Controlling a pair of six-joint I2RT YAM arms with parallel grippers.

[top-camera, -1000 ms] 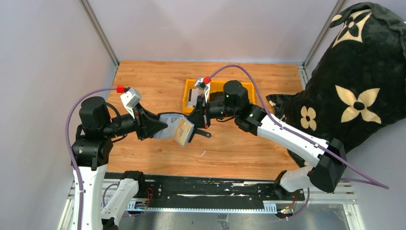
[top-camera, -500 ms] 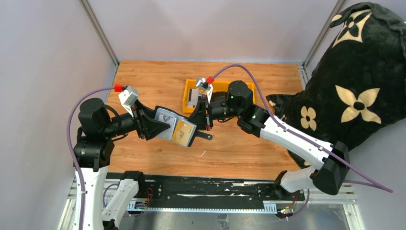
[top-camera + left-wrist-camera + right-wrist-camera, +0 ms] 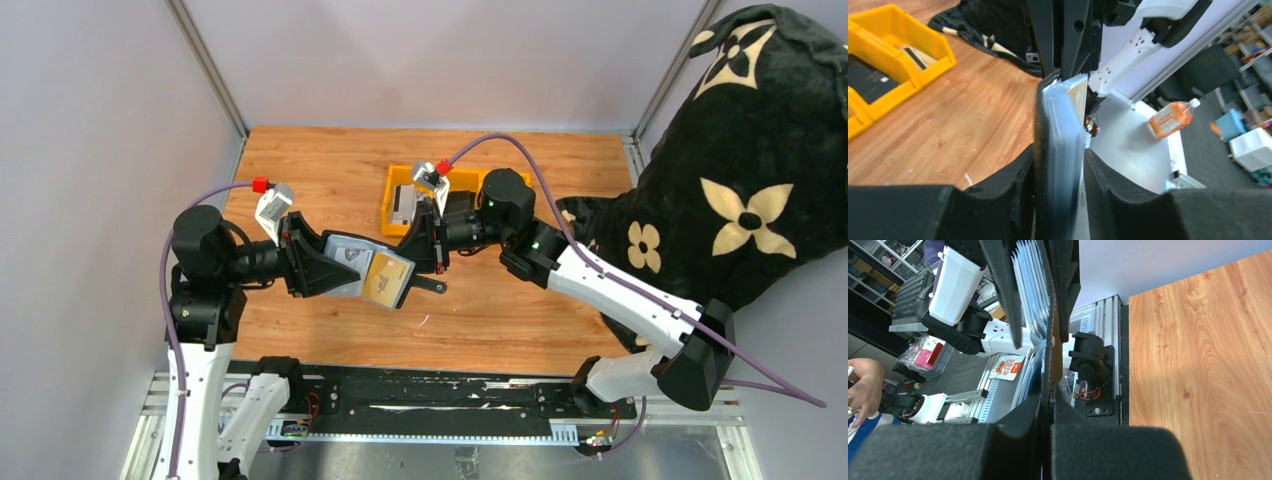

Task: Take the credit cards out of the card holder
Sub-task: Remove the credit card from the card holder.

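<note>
Roughly at the start: the remaining credit cards (image 3: 1063,145) sit as a packed stack inside the card holder (image 3: 428,284), and by my judgement some are already out, so only those still in the holder remain to be drawn. Both are held in the air over the middle of the worktop (image 3: 330,170), a little toward its left edge. My left end effector (image 3: 1058,165) grasps the stack, its dark foam pads against both faces. My right end effector (image 3: 425,248) is clenched on the holder's thin black flap. The cards are thin, stiff, pale plastic rectangles; one shows an orange face. The holder looks soft, matte, leather-like, with a short strap tab.
</note>
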